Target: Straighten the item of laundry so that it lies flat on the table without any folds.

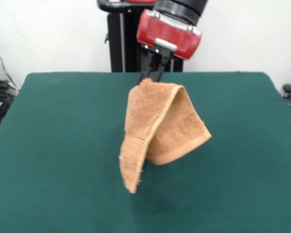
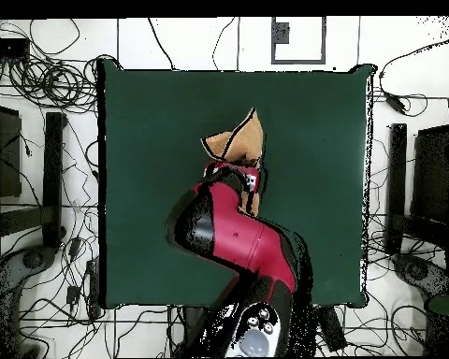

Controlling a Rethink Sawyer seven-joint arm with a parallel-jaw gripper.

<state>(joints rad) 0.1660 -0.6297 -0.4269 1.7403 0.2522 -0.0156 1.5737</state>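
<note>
The towel (image 1: 157, 128) hangs in the air above the middle of the table (image 1: 53, 145), folded over itself, 1 long corner drooping toward the felt without clearly touching it. The gripper (image 1: 153, 77) pinches its top edge, fingers clamped on the cloth. A small white tag shows at the left edge in the front view only. From overhead the arm (image 2: 238, 234) covers the gripper and part of the towel (image 2: 242, 142).

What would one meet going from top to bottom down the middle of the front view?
Red arm head → pincer, shut on the towel's top fold → hanging towel → bare green table.
</note>
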